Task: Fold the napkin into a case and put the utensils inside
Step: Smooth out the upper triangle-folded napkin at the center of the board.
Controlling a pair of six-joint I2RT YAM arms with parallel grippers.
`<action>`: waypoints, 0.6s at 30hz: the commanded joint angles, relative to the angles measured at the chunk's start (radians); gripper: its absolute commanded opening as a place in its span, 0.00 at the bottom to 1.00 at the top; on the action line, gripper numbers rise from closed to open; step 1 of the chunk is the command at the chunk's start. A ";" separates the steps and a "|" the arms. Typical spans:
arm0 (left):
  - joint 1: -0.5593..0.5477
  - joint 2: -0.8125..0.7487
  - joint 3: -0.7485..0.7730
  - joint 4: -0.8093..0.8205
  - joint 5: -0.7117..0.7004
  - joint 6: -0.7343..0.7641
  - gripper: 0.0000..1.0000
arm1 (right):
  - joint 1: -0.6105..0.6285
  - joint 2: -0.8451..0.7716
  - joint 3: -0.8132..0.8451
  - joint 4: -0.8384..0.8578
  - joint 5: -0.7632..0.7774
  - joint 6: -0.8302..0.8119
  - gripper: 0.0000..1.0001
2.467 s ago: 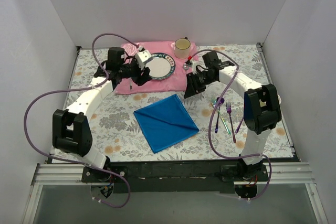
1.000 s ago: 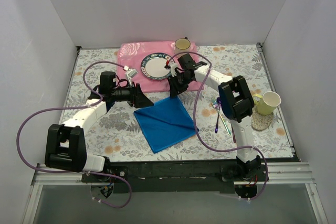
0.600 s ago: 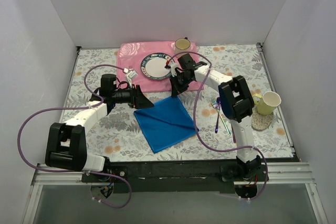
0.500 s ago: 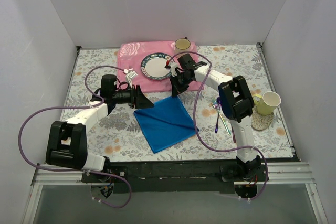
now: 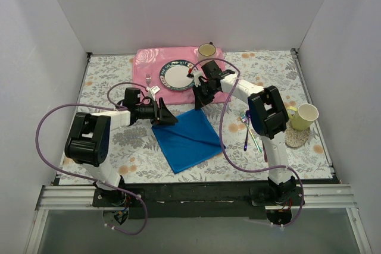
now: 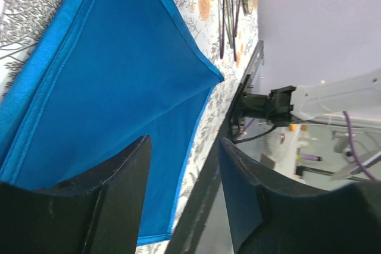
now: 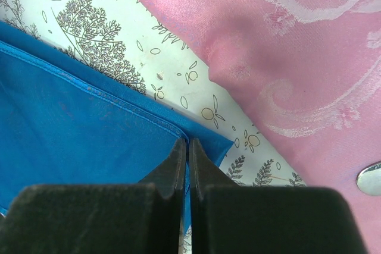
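Observation:
The blue napkin [image 5: 187, 138] lies flat on the floral table as a folded diamond. My right gripper [image 5: 198, 104] is down at its far corner, and in the right wrist view the jaws [image 7: 188, 142] are shut on the napkin's [image 7: 77, 117] hemmed edge. My left gripper [image 5: 164, 117] sits low at the napkin's left corner. Its fingers [image 6: 128, 171] stand apart over the blue cloth [image 6: 119, 81], gripping nothing. The iridescent utensils [image 5: 251, 129] lie on the table right of the napkin, also seen as thin purple shafts [image 6: 228, 10].
A pink placemat [image 5: 149, 63] lies at the back with a plate [image 5: 177, 75] and a cup [image 5: 206, 50]. A yellow-green cup [image 5: 305, 116] stands at the right. The placemat [image 7: 286, 46] lies close to the right jaws. A silver piece [image 7: 370, 178] rests on it.
My left arm has moved toward the front of the table and lowered to the napkin's left corner, its jaws narrowing. My right gripper has shut on the far corner and stayed there.

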 commanded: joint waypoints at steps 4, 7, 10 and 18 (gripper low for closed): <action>-0.024 0.052 -0.061 0.301 0.096 -0.312 0.57 | 0.005 -0.065 0.007 0.022 0.000 -0.007 0.01; -0.031 0.058 -0.126 0.525 0.095 -0.467 0.65 | 0.005 -0.073 -0.001 0.023 0.005 -0.011 0.01; -0.050 0.073 -0.132 0.593 0.073 -0.494 0.78 | 0.005 -0.084 -0.014 0.025 0.013 -0.017 0.01; -0.073 0.131 -0.157 0.740 0.041 -0.569 0.97 | 0.003 -0.085 -0.016 0.034 0.009 -0.013 0.01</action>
